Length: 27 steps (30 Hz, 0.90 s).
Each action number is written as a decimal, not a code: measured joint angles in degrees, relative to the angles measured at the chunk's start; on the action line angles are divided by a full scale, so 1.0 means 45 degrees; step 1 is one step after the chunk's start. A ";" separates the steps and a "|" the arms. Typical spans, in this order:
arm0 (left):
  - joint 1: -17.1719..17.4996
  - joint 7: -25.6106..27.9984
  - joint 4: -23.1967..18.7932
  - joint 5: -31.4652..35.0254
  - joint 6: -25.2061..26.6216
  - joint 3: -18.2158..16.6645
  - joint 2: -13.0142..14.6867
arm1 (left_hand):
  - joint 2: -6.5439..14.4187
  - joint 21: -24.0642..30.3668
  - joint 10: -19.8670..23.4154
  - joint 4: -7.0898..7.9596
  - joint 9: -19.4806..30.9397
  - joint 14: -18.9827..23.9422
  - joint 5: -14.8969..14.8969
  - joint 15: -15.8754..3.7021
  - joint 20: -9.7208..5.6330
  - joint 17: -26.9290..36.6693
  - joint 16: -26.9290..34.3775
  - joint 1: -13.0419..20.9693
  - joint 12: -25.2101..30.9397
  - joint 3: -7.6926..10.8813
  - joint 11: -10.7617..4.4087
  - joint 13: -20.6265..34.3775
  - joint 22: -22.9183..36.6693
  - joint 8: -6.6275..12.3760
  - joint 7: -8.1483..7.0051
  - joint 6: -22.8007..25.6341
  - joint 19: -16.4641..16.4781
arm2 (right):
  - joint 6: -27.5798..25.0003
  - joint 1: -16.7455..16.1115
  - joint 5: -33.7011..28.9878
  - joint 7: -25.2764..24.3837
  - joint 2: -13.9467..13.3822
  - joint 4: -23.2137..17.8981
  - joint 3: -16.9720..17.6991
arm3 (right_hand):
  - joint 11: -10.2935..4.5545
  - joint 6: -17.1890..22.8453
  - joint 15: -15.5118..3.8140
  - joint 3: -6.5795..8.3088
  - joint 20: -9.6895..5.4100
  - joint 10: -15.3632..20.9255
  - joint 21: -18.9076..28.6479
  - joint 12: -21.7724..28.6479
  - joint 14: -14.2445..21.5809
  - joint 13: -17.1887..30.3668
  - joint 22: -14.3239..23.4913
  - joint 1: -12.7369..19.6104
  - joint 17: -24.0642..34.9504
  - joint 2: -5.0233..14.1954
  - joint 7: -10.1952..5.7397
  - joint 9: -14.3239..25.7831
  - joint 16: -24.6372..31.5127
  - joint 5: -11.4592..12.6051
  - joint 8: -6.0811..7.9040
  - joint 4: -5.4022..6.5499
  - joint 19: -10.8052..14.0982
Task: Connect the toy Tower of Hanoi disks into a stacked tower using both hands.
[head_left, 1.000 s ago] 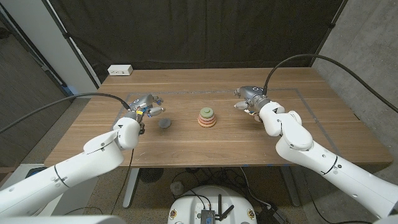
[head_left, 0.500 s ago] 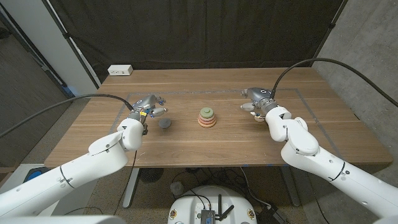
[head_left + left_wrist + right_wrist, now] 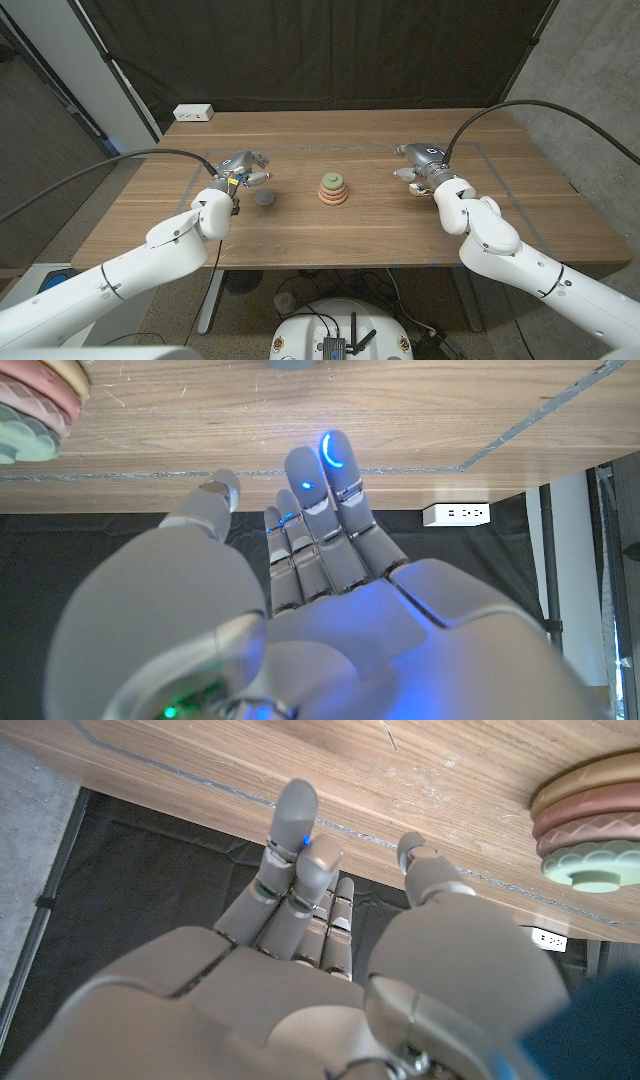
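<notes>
One four-disk stack (image 3: 333,189), one loose grey disk (image 3: 265,199)

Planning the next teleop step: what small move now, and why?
Probably bring the left hand down onto the loose grey disk: it lies just beside that hand, apart from the stacked tower, and both hands look empty.

The right hand (image 3: 420,165) has drawn back — farther from the stacked disks (image 3: 333,189).
</notes>
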 measured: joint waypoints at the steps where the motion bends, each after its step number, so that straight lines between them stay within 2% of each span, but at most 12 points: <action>1: -0.0036 -0.0045 0.0008 0.0015 -0.0005 0.0030 0.0014 | 0.0000 -0.0004 0.0000 0.0000 0.0000 0.0000 0.0000 0.0000 0.0000 0.0000 0.0000 0.0000 0.0000 0.0000 0.0000 0.0000 0.0000 0.0000 0.0000 0.0000 0.0000 | 0.0006 -0.0031 0.0072 -0.0110 -0.0025 0.0033 0.0006 | 0.0000 0.0000 -0.0043 0.0012 0.0000 0.0000 0.0000 0.0000 -0.0043 0.0000 0.0000 0.0000 -0.0035 0.0000 0.0000 0.0000 -0.0002 0.0000 0.0000 -0.0012 0.0000; 12: -0.0414 -0.0563 0.0034 0.0266 0.0025 0.0317 0.0179 | 0.0000 -0.0006 0.0000 0.0000 -0.0001 -0.0001 0.0000 0.0000 0.0000 -0.0041 0.0000 0.0000 0.0000 0.0000 0.0002 -0.0060 -0.0001 0.0000 0.0000 0.0000 0.0000 | -0.0117 -0.0140 0.0456 -0.0712 -0.0122 0.0125 -0.0039 | 0.0000 0.0000 0.0029 0.0012 0.0000 0.0001 0.0000 0.0000 -0.0110 0.0059 0.0001 0.0000 -0.0058 0.0000 0.0001 -0.0001 -0.0089 0.0000 0.0000 -0.0012 0.0001; 18: -0.0854 -0.1181 -0.0027 0.0709 0.0254 0.0685 0.0394 | -0.0068 -0.0007 0.0000 -0.0036 0.0000 -0.0002 0.0000 0.0000 0.0000 -0.0034 0.0000 0.0068 0.0000 0.0036 0.0002 -0.0119 -0.0002 0.0000 -0.0040 0.0041 0.0000 | -0.0277 -0.0143 0.0562 -0.0867 -0.0166 0.0123 -0.0164 | 0.0000 -0.0001 0.0029 0.0011 -0.0044 0.0002 0.0000 0.0001 -0.0109 0.0058 0.0001 0.0000 -0.0057 0.0000 0.0001 -0.0002 -0.0089 0.0000 0.0000 -0.0012 -0.0047; 24: -0.1398 -0.1201 -0.0082 0.0723 0.0261 0.1162 0.0633 | -0.0135 -0.0006 -0.0061 -0.0036 0.0000 -0.0002 0.0000 0.0000 0.0000 -0.0043 0.0000 0.0135 -0.0043 0.0036 0.0046 -0.0143 -0.0035 0.0000 -0.0022 0.0119 -0.0001 | -0.0442 -0.0075 0.0614 -0.0964 -0.0188 0.0099 -0.0315 | 0.0000 -0.0001 0.0028 0.0066 0.0023 0.0002 0.0000 0.0002 -0.0109 0.0112 0.0001 0.0000 -0.0059 -0.0001 0.0000 -0.0002 -0.0089 0.0000 -0.0050 0.0043 -0.0113; 25: -0.1491 -0.2112 -0.0102 0.1359 0.0480 0.1237 0.0688 | -0.0135 -0.0007 -0.0121 -0.0036 0.0000 -0.0005 0.0000 0.0004 -0.0001 -0.0032 0.0000 0.0135 -0.0074 0.0036 0.0022 -0.0172 -0.0035 0.0000 -0.0022 0.0118 0.0000 | -0.0475 -0.0058 0.0617 -0.0970 -0.0191 0.0099 -0.0337 | 0.0000 -0.0001 0.0028 0.0066 0.0022 0.0002 0.0000 0.0002 -0.0108 0.0120 0.0001 0.0000 -0.0053 -0.0001 0.0000 -0.0002 -0.0089 0.0000 -0.0049 0.0043 -0.0113; 27: -0.1596 -0.2341 -0.0129 0.1496 0.0505 0.1320 0.0757 | -0.0185 -0.0007 -0.0168 -0.0037 0.0000 -0.0077 0.0000 0.0022 -0.0001 -0.0029 0.0000 0.0185 -0.0091 0.0038 0.0038 -0.0177 -0.0034 0.0000 -0.0021 0.0119 -0.0001 | -0.0525 -0.0028 0.0619 -0.0979 -0.0194 0.0099 -0.0379 | 0.0000 -0.0001 0.0028 0.0066 0.0022 0.0002 0.0001 0.0002 -0.0108 0.0121 0.0001 0.0000 -0.0057 0.0000 0.0000 -0.0002 -0.0089 0.0000 -0.0050 0.0042 -0.0112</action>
